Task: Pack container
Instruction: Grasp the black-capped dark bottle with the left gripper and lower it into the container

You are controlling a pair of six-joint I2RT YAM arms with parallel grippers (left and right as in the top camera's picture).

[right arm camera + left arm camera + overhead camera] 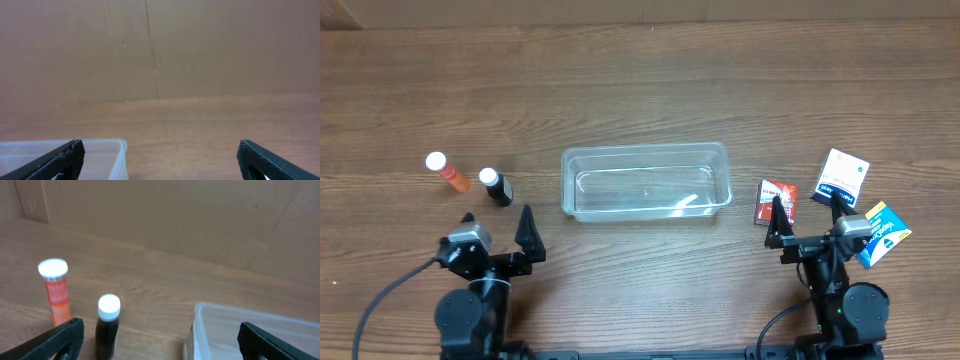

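The clear plastic container (645,150) sits empty at the table's middle; its corner shows in the left wrist view (200,311) and the right wrist view (117,145). An orange bottle with a white cap (447,173) (56,292) and a dark bottle with a white cap (496,187) (107,327) stand to its left. A red box (775,202), a white and blue box (842,176) and a blue and yellow box (883,233) lie to its right. My left gripper (500,222) (160,342) is open and empty. My right gripper (807,216) (160,160) is open and empty.
The wooden table (640,80) stretches behind the container. A brown cardboard wall (175,215) stands at its far side. Both arm bases (470,300) sit at the near edge.
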